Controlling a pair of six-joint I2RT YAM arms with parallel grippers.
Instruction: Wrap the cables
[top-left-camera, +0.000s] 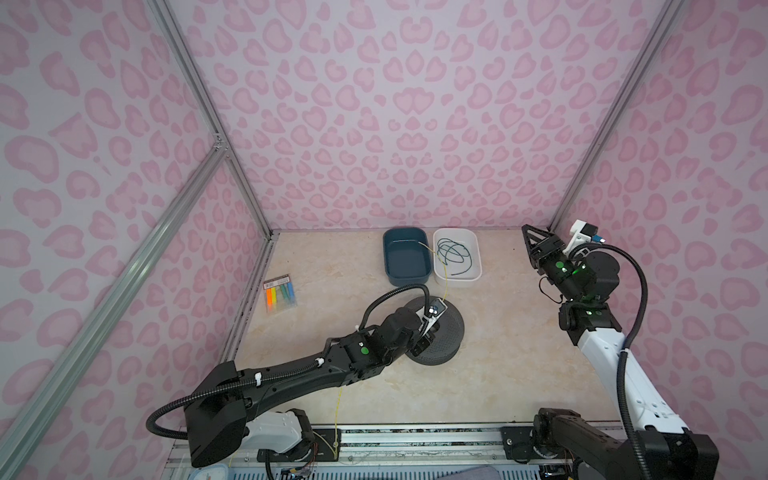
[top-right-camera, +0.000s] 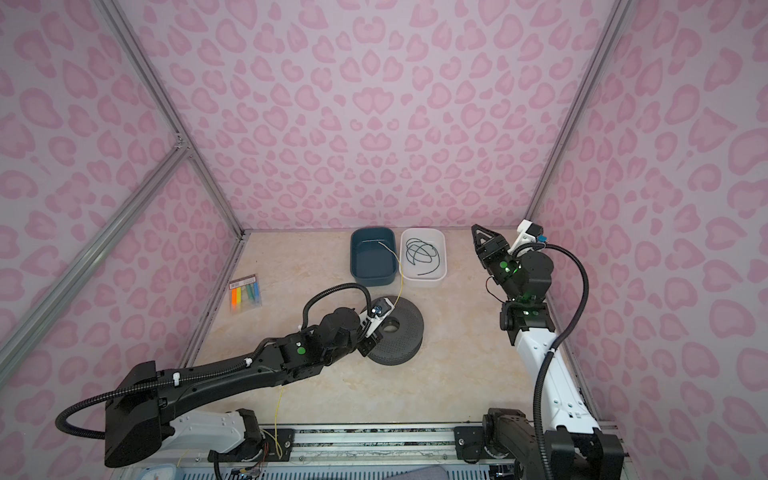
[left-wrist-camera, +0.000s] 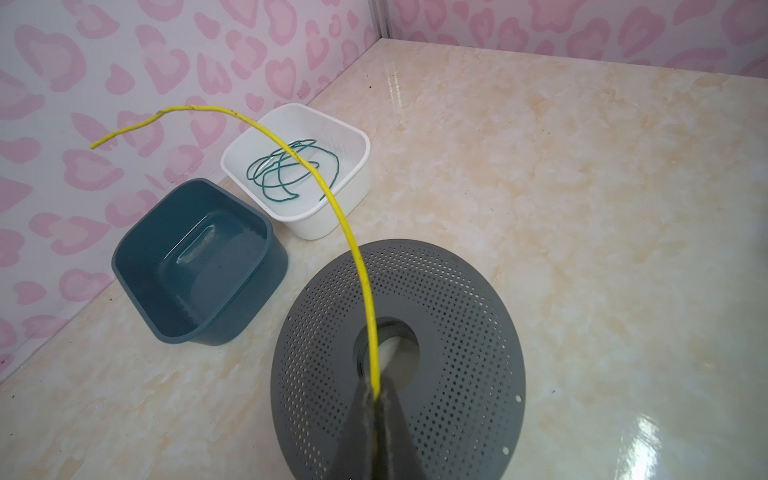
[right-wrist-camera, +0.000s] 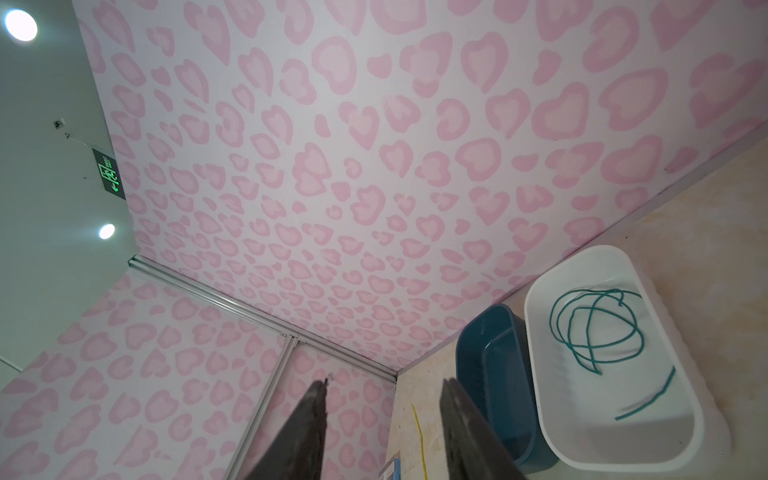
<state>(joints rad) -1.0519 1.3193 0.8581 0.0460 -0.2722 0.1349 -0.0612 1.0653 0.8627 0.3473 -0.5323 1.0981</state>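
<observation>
Pinching the yellow wire (left-wrist-camera: 354, 249) between tightly closed jaws, the left gripper (left-wrist-camera: 376, 388) hangs over the centre hole of the grey perforated spool (left-wrist-camera: 457, 291). From that grip the wire arcs away toward the blue bin (left-wrist-camera: 249, 299) and white bin (left-wrist-camera: 324, 216). The right gripper (right-wrist-camera: 384, 386), jaws apart and empty, is well apart from it, so the left arm looks far better placed for winding.

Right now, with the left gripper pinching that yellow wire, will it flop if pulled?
Probably springy, not limp: from the left gripper the yellow wire holds a long arc. Being so thin, it is likely light and could slip through the pinch.
</observation>
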